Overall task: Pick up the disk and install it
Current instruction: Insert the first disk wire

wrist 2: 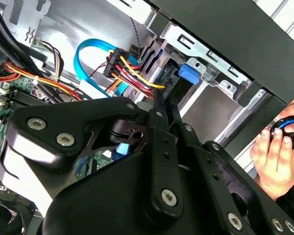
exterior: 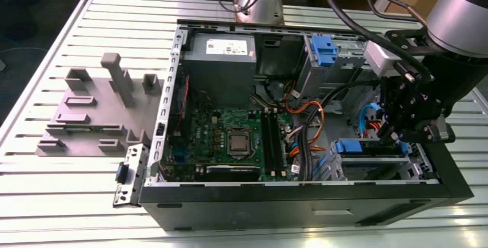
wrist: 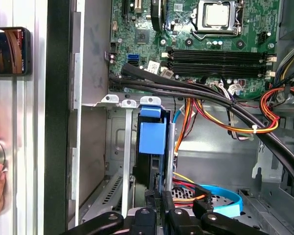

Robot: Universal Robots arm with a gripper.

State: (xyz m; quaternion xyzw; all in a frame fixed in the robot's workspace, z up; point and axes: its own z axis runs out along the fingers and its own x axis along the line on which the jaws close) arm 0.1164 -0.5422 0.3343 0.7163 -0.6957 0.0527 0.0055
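The hand (exterior: 408, 123) reaches down into the open computer case (exterior: 305, 202) at the counter's front right corner, and in the first wrist view it grips the disk (wrist: 152, 147) on edge so it can slide into the bay.

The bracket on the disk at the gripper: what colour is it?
Blue. The bracket on the disk shows best in the first wrist view, standing in the drive bay.

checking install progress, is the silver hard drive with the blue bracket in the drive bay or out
In: the silver hard drive with the blue bracket stands on edge inside the metal drive bay. Whether it is fully seated, cannot tell.
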